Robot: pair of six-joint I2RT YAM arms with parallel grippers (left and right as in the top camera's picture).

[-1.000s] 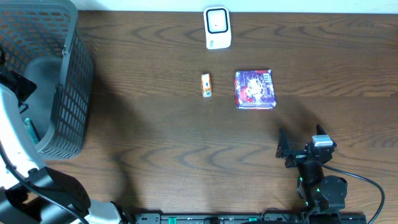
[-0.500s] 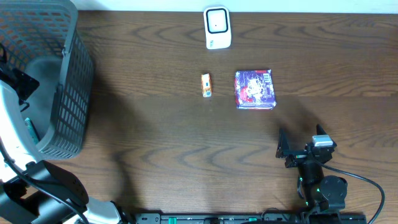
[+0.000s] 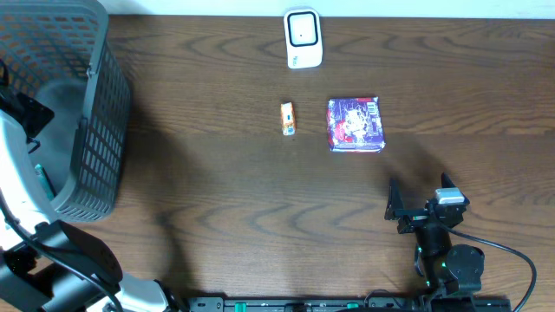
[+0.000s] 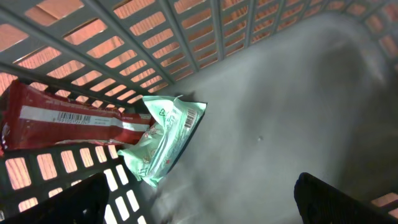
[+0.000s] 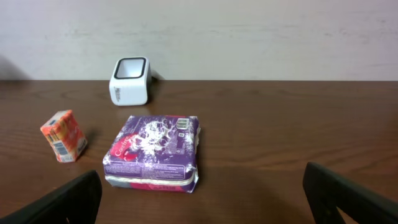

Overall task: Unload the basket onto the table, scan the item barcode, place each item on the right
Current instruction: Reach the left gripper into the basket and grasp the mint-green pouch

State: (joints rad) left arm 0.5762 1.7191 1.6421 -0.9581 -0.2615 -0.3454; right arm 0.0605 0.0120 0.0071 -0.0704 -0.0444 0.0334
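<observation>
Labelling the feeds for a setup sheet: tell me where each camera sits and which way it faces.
Overhead: above the table, looking straight down; both arms show.
Left wrist: inside the basket, facing a green packet; left pincer open.
Right wrist: low, facing the wall, scanner, purple packet; right pincer open.
Shared: overhead and right wrist both show the scanner.

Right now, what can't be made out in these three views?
- Left wrist: red packet runs off the left edge; basket floor blurred.
- Overhead: left arm covers the basket's packets almost wholly.
- Right wrist: print on orange box and purple packet is too small to read.
</observation>
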